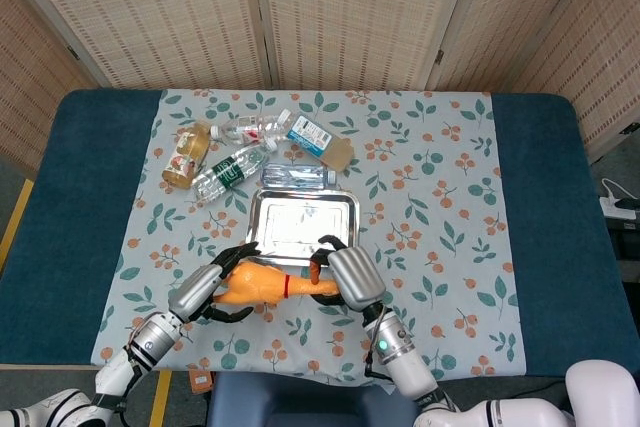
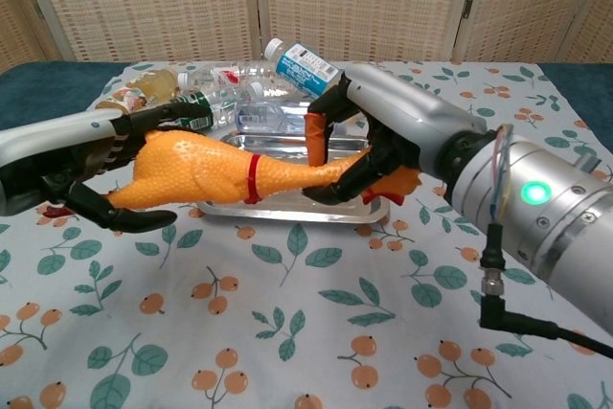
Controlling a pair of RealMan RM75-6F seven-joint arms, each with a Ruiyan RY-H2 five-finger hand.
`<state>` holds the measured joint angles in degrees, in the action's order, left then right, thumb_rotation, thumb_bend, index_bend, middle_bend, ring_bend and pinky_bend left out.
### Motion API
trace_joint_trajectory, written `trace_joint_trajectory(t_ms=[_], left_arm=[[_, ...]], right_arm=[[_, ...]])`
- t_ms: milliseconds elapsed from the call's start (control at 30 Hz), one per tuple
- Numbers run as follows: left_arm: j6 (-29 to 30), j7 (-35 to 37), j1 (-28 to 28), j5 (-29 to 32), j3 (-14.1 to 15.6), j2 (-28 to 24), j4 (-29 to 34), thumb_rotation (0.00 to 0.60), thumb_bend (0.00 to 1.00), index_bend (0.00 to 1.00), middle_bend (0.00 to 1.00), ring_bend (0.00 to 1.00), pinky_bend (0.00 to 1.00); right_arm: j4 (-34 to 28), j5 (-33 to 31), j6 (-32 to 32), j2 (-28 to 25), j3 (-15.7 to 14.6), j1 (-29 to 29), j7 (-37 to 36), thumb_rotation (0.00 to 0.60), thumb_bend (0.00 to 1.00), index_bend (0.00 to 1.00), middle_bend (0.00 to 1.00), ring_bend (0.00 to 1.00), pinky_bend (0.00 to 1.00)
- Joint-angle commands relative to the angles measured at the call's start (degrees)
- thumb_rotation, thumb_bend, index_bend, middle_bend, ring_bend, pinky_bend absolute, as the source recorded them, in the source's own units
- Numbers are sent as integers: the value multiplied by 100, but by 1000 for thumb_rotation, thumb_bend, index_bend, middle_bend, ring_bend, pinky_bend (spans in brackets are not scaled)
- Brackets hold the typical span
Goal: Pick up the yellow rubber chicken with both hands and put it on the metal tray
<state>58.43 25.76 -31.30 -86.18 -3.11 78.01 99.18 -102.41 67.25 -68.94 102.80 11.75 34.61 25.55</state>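
Observation:
The yellow rubber chicken (image 1: pixel 262 284) (image 2: pixel 196 168) hangs level just in front of the metal tray (image 1: pixel 303 223) (image 2: pixel 287 208). My right hand (image 1: pixel 350 277) (image 2: pixel 383 136) grips its neck and head end, fingers wrapped around it. My left hand (image 1: pixel 205 292) (image 2: pixel 91 170) is at the body end with its fingers spread wide above and below the body, no longer wrapped tight. The chicken's red legs are hidden behind my left hand.
Several plastic bottles (image 1: pixel 232 169) lie behind the tray, with a juice bottle (image 1: pixel 183 155) at far left and a blue-labelled bottle (image 2: pixel 302 62). A floral cloth (image 1: pixel 430 207) covers the middle of the blue table.

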Motion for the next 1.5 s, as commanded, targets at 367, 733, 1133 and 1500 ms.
trace_joint_trajectory(t_ms=[367,733,1133,1500], left_arm=[[1159,82,170,155,-782,-319,-483,600,274,0,0,0,0],[902,127,356,227,-453,-804,-820,600,267,0,0,0,0],[570,207,179,381,-489,-669,-1157,600,266,0,0,0,0],[101,171,6,625,-482,-639,-1309,600,267,0,0,0,0]], right_arm=[[611,104,-13,131,263,5,-711,600,321,883,548,634,842],[1657,211,-88,476,705,212,-1258,600,321,885,551,634,821],[3997,234,589,1318,835,741,-2444,600,314,797,558,508,580],[4990,815,1084,1234,311,969,-2842,600,237,200,178,91,222]])
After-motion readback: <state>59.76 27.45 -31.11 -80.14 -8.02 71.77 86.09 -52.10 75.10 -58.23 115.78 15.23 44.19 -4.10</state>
